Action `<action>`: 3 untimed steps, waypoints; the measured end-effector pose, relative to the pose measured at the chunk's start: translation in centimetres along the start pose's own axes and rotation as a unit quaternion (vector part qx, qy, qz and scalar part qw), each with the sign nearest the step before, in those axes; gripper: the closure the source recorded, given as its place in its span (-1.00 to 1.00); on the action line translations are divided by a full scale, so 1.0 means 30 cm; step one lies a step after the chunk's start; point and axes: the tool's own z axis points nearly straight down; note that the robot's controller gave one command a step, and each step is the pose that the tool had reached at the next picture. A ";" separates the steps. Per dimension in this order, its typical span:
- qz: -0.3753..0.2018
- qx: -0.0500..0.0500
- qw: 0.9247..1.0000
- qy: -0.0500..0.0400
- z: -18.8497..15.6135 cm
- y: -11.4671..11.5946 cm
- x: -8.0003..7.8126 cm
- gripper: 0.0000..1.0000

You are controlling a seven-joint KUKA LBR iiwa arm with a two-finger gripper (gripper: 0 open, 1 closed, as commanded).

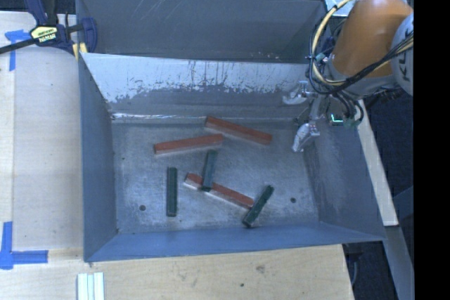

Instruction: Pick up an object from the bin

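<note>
My gripper [304,135] hangs at the right side of the bin, above the floor near the right wall, with nothing between its fingers. The fingertips look wide apart. Nearest to it lies a reddish-brown bar [238,131], just to its left near the back of the floor. A second reddish-brown bar [188,145] lies further left. A dark green stick [258,205] rests near the front, below the gripper.
Another reddish-brown bar [219,192] lies mid-floor with a dark green stick [208,170] across its left end. A third green stick [171,191] lies upright at the left. The bin's sloped walls rise close on the gripper's right.
</note>
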 end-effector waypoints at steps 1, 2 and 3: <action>-0.001 0.001 1.000 -0.004 -0.017 0.001 -0.007 -1.00; -0.031 0.002 0.999 -0.015 0.205 0.159 0.012 1.00; -0.031 0.002 0.999 -0.015 0.205 0.158 0.012 1.00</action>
